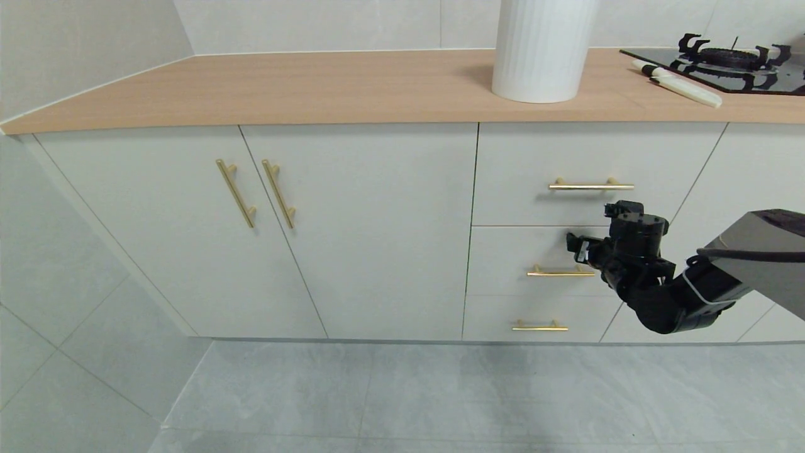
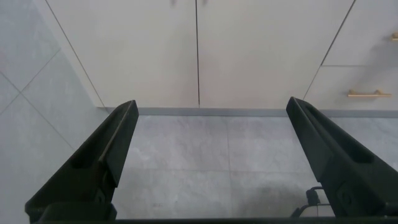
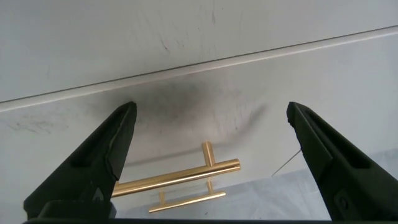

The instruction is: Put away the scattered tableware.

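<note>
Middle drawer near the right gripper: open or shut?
Shut. The middle drawer sits flush with the top drawer and bottom drawer; the open right gripper hangs before it, clear of its gold handle.

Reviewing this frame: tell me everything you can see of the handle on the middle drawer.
The middle drawer handle is a slim round bar, brass-coloured and shiny like metal, held off the pale drawer front by two short posts. It lies horizontal on the middle one of three stacked drawers, which looks shut. The right gripper sits close in front of the drawer, just above the bar, jaws open, not touching it.
</note>
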{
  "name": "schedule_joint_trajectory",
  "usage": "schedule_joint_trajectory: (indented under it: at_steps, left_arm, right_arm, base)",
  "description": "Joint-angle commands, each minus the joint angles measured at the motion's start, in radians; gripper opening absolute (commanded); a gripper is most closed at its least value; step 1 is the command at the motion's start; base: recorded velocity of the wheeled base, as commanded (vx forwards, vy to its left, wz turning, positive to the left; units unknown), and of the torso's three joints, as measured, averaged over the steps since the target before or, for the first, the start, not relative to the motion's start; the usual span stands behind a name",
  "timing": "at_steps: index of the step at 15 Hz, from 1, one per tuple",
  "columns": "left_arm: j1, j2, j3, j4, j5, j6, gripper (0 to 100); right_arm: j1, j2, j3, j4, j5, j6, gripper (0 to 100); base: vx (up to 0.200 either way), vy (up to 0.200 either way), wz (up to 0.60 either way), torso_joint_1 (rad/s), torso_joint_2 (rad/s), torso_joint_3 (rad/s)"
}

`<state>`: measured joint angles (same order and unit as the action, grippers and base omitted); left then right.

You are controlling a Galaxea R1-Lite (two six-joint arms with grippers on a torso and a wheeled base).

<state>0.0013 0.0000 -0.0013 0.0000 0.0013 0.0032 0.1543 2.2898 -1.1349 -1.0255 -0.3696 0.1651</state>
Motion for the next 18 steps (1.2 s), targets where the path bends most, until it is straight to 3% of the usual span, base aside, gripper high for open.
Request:
schedule_joint_trajectory:
  at_steps: [1, 2, 5, 7, 8, 12, 15, 18]
  left_arm:
    - [0.0, 0.002, 0.001, 0.0, 0.0, 0.0, 100]
    - [0.0, 0.002, 0.0, 0.0, 0.0, 0.0, 100]
    - [0.0, 0.002, 0.0, 0.0, 0.0, 0.0, 100]
    - [0.0, 0.0, 0.0, 0.0, 0.0, 0.0, 100]
    - [0.0, 0.002, 0.0, 0.0, 0.0, 0.0, 100]
    - [0.0, 0.0, 0.0, 0.0, 0.0, 0.0, 100]
    - [0.0, 0.0, 0.0, 0.0, 0.0, 0.0, 100]
    - [0.0, 0.002, 0.0, 0.0, 0.0, 0.0, 100]
  right_arm:
    - [0.002, -0.01, 0.012, -0.016, -0.002, -0.001, 100]
    - [0.002, -0.053, 0.053, -0.03, -0.014, -0.001, 100]
    - [0.036, -0.365, 0.368, -0.131, -0.032, 0.001, 100]
    - [0.036, -0.495, 0.452, -0.137, -0.042, -0.004, 100]
    - [0.034, -0.688, 0.59, -0.137, -0.046, -0.038, 100]
    - [0.002, -1.144, 0.854, -0.105, -0.04, -0.177, 100]
    - [0.001, -1.535, 0.958, 0.142, -0.046, -0.268, 100]
    - [-0.016, -1.935, 0.902, 0.651, -0.066, -0.322, 100]
  base:
    - [0.0, 0.0, 0.0, 0.0, 0.0, 0.0]
    - [0.0, 0.0, 0.0, 0.0, 0.0, 0.0]
    - [0.0, 0.0, 0.0, 0.0, 0.0, 0.0]
    - [0.0, 0.0, 0.0, 0.0, 0.0, 0.0]
    - [0.0, 0.0, 0.0, 0.0, 0.0, 0.0]
    - [0.0, 0.0, 0.0, 0.0, 0.0, 0.0]
    - [0.0, 0.0, 0.0, 0.0, 0.0, 0.0]
    - [0.0, 0.0, 0.0, 0.001, 0.0, 0.019]
